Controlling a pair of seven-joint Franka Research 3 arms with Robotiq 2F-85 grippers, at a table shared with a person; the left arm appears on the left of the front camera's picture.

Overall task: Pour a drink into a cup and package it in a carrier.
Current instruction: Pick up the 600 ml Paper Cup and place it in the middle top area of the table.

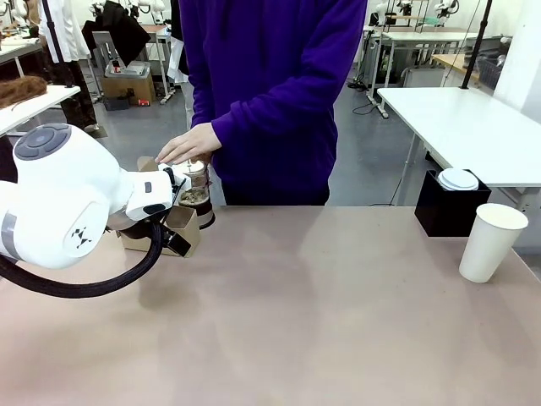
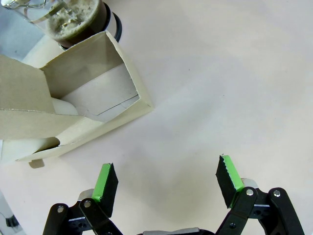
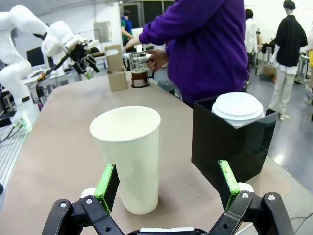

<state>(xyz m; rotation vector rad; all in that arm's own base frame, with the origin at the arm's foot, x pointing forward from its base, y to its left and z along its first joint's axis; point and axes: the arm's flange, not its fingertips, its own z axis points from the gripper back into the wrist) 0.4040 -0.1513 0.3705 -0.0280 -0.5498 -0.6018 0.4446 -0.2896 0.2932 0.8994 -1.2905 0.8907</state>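
while right jaws gape, cup [image 3: 128, 156] just ahead

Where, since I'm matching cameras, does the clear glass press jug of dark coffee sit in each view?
Front view: clear glass press jug, left, far edge.
Left wrist view: top-left corner.
Right wrist view: upper middle, far off.
Shared landmark: brown cardboard carrier beside it.

A beige tabletop [image 1: 338, 296] is shown in the foreground. Beyond it, a grey floor [image 1: 372, 161] is seen. A white table [image 1: 473, 127] is placed at the far right, with more white desks [image 1: 414, 36] behind it.
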